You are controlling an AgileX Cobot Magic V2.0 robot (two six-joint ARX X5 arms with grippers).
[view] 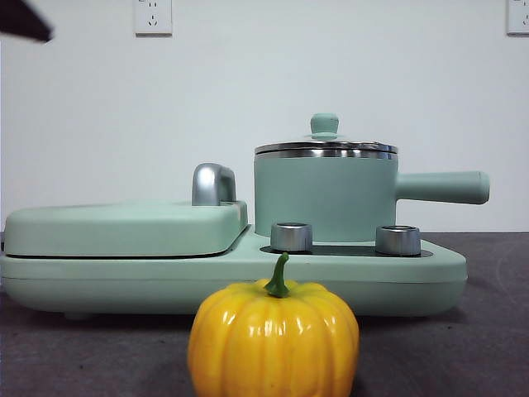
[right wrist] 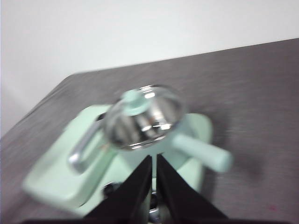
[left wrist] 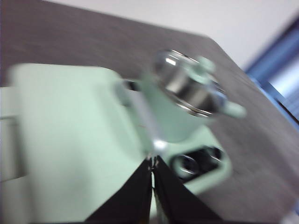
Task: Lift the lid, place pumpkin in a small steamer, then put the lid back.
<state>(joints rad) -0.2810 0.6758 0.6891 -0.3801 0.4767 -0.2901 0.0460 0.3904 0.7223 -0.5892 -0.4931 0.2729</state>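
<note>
The yellow-orange pumpkin with a green stem sits on the table at the front, before the cooker. Behind it the small steamer, a mint-green pot with a long side handle, stands on the cooker's right half. Its glass lid with a mint knob rests on the pot. The steamer and lid show blurred in the left wrist view, ahead of my left gripper, which is shut and empty. My right gripper is also shut and empty, high above the lid and steamer.
The mint-green cooker base carries a wide flat cover with a chrome handle on its left half. Two steel knobs sit in front of the pot. A black arm tip shows at the top left corner.
</note>
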